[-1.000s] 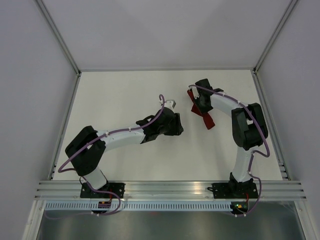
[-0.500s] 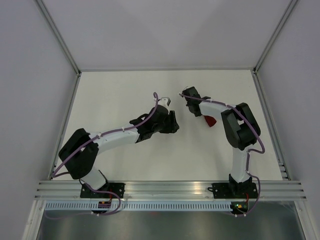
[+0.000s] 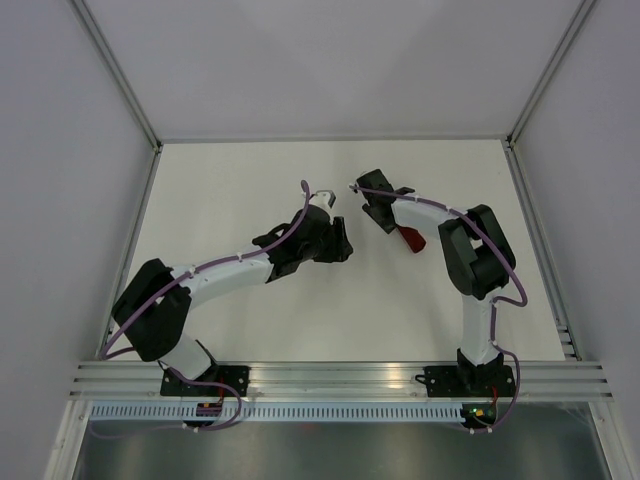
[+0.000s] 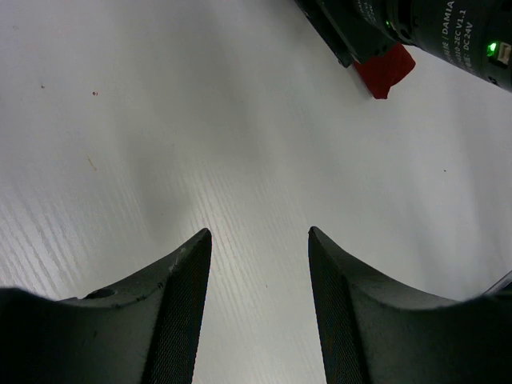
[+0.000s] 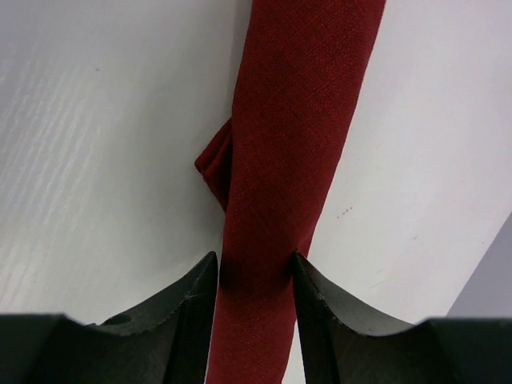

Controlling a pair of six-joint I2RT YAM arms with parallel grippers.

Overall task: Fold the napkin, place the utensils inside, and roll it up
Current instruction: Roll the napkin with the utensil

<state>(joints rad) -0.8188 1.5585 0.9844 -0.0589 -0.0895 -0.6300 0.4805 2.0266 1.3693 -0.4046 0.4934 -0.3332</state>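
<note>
The napkin (image 5: 304,120) is a tight dark red roll with a small loose flap on its left side. My right gripper (image 5: 254,264) is part open across the roll, one finger on each side. In the top view only one red end of the napkin (image 3: 411,239) shows under my right arm, just behind the right gripper (image 3: 383,218). My left gripper (image 4: 260,236) is open and empty above bare table, left of the roll (image 4: 386,69); in the top view the left gripper (image 3: 341,245) sits at table centre. No utensil shows in any view.
The white table (image 3: 250,190) is fenced by aluminium rails at the sides and back. My two arms nearly meet in the middle, and the right arm's dark housing (image 4: 432,24) is close ahead of my left gripper.
My right gripper has moved slightly left with the napkin roll; less red cloth shows in the top view. My left arm has swung a little left and back.
</note>
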